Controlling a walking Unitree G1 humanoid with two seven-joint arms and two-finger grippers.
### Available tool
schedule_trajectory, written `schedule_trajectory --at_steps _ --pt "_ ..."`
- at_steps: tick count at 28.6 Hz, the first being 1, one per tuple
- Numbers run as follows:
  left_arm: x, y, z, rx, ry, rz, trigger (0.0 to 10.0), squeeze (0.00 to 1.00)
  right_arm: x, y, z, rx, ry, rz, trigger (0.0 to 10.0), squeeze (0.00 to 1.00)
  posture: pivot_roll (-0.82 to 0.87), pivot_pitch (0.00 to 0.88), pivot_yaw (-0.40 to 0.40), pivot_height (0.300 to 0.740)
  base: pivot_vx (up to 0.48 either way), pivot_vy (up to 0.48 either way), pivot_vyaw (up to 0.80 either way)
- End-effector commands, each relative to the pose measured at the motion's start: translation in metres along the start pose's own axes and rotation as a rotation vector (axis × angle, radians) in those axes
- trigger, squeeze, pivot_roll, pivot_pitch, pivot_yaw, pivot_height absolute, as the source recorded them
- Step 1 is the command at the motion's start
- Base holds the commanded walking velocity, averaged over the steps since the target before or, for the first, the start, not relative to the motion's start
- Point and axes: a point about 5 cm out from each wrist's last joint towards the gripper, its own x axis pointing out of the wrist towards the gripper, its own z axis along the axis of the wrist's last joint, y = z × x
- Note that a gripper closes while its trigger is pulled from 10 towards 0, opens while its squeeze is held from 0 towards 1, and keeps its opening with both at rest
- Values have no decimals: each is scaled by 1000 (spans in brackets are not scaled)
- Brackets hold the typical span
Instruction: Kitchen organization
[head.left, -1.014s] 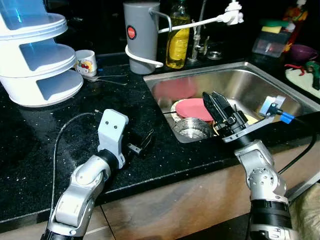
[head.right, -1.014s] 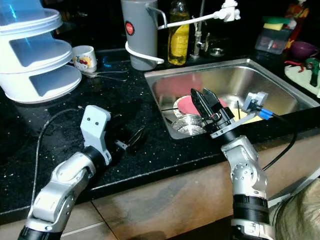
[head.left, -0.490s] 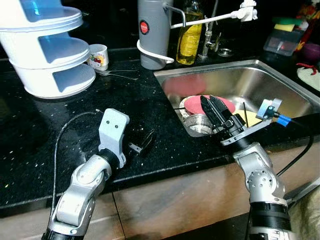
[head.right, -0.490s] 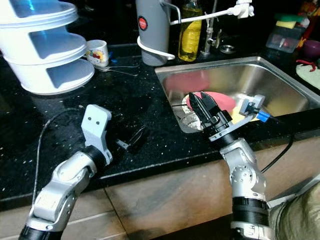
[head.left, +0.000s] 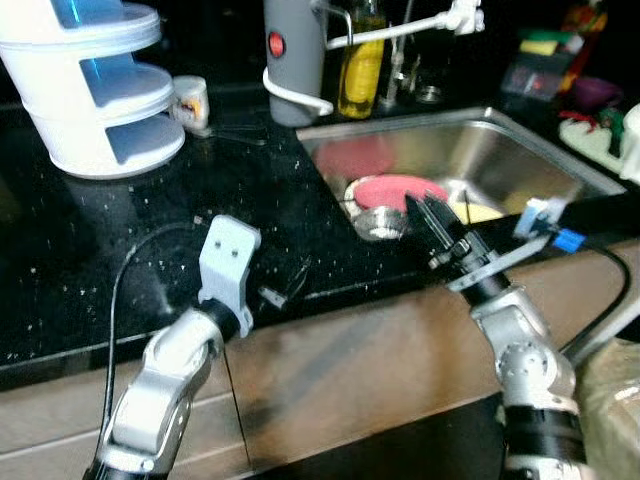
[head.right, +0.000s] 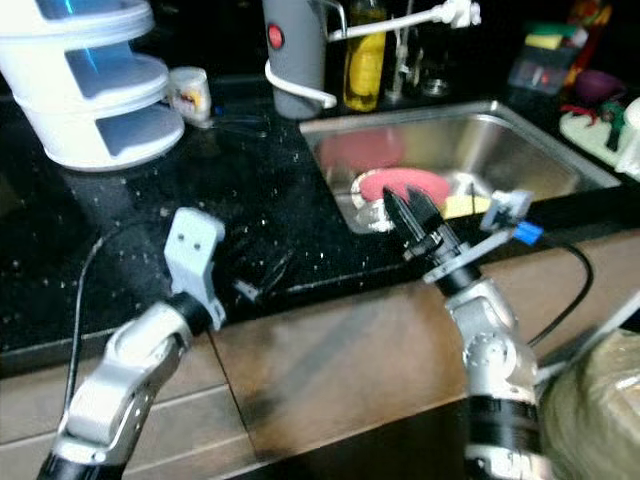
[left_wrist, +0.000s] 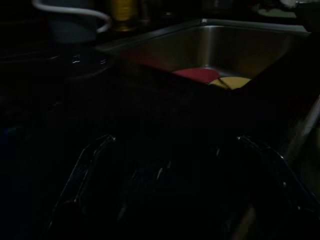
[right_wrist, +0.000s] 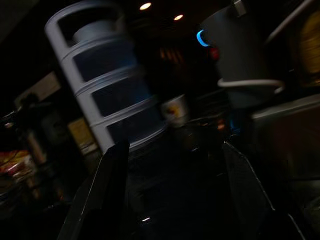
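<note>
My right tool (head.left: 428, 212) is open, just this side of the red plate (head.left: 395, 190); left tool (head.left: 285, 287) open, farther off.

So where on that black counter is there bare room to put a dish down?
The widest bare patch of counter lies between the white tiered stand and the sink, in front of the grey jug. The near edge is busier, with the left claw hovering there. The sink's left end is crowded with a red plate and a steel bowl.

text: none legible | gray canister (head.left: 293, 55): red round badge, blurred, unreadable
</note>
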Motion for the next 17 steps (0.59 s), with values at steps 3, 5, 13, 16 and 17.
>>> schedule_trajectory --at_steps 3,5,13,16,17 --pt "-1 -1 -2 6 13 -10 10000 0 -6 -6 -7 -14 30 -41 10000 0 76 0 -43 740 -266 0 0" --pt "-1 -1 -3 6 15 -10 10000 0 -8 -9 -9 -22 44 -53 10000 0 76 0 -43 740 -262 0 0" --pt "-3 1 -9 -3 31 -2 10000 0 -17 -23 -12 -49 65 -139 10000 0 76 0 -44 740 -264 0 661" --pt "-4 3 -16 -19 51 8 10000 0 -23 -30 -20 -98 139 -182 10000 0 73 0 -44 740 -262 0 773" --pt "-6 5 -23 -27 72 17 10000 0 -27 -35 -28 -140 205 -232 10000 0 69 0 -41 740 -266 0 775"
